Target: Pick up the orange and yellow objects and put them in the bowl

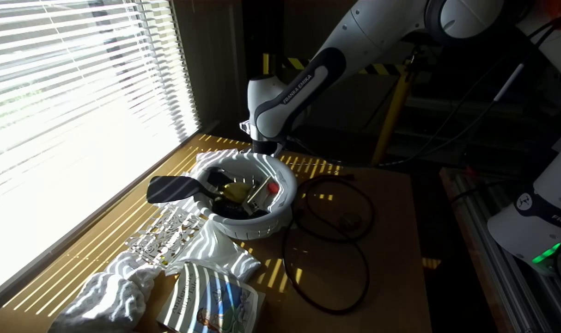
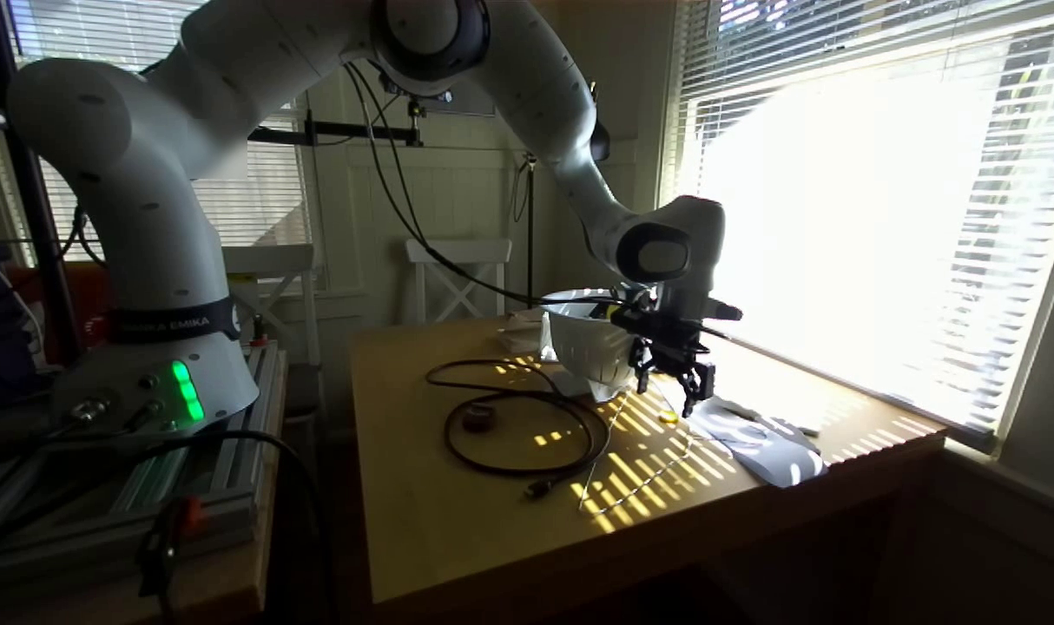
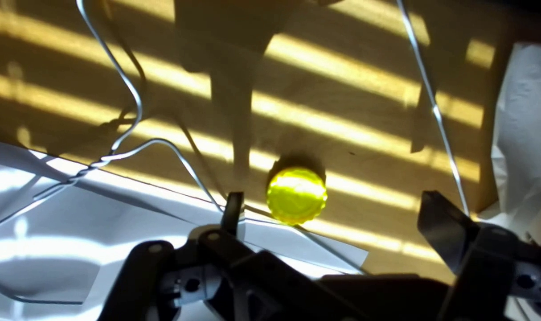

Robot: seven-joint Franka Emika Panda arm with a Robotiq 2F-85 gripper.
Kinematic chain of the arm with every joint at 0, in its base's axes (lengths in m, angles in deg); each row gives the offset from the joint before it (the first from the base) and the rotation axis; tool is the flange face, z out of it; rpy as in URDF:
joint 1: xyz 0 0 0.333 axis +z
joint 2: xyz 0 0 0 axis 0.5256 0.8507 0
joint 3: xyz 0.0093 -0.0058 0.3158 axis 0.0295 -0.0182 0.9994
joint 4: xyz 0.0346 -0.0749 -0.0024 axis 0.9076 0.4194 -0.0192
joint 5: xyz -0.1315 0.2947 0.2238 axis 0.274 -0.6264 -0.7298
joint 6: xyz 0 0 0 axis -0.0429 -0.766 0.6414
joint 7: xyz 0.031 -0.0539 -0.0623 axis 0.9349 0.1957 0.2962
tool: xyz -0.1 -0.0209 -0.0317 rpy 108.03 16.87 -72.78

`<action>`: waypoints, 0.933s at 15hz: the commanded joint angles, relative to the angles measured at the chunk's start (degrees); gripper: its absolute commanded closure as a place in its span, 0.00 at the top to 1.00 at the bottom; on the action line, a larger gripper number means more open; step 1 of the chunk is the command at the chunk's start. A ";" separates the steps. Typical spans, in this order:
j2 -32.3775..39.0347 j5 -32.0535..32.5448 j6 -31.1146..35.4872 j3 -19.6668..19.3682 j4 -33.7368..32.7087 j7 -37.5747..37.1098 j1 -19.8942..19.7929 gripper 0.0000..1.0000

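A yellow ridged cap (image 3: 296, 195) lies on the table in the wrist view; it also shows in an exterior view (image 2: 668, 417). My gripper (image 3: 332, 196) is open and empty, its fingers apart on either side of the cap, the left finger nearer. In an exterior view the gripper (image 2: 668, 392) is low over the table beside the bowl. The white bowl (image 1: 250, 229) shows in both exterior views (image 2: 588, 351). It holds a yellow thing (image 1: 236, 190), a reddish-orange round thing (image 1: 273, 187) and a black spatula (image 1: 174, 188). The bowl hides my gripper in that view.
A bent metal wire (image 3: 132, 100) and white paper (image 3: 65, 249) lie close to the cap. A black cable (image 1: 366, 277) is looped on the table with a small dark round thing (image 2: 478, 417). A book (image 1: 220, 300), white cloth (image 1: 105, 296) and silvery sheet (image 1: 169, 231) lie near the bowl.
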 commanded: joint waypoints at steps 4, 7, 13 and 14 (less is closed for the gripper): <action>2.12 0.38 -0.05 0.83 -1.83 -0.35 -1.42 0.95; 2.66 0.67 0.14 0.57 -2.28 -0.76 -1.10 0.83; 2.75 1.81 1.77 -0.65 -3.17 -2.19 0.51 0.49; 2.97 1.89 0.88 -0.83 -3.58 -2.49 0.73 0.44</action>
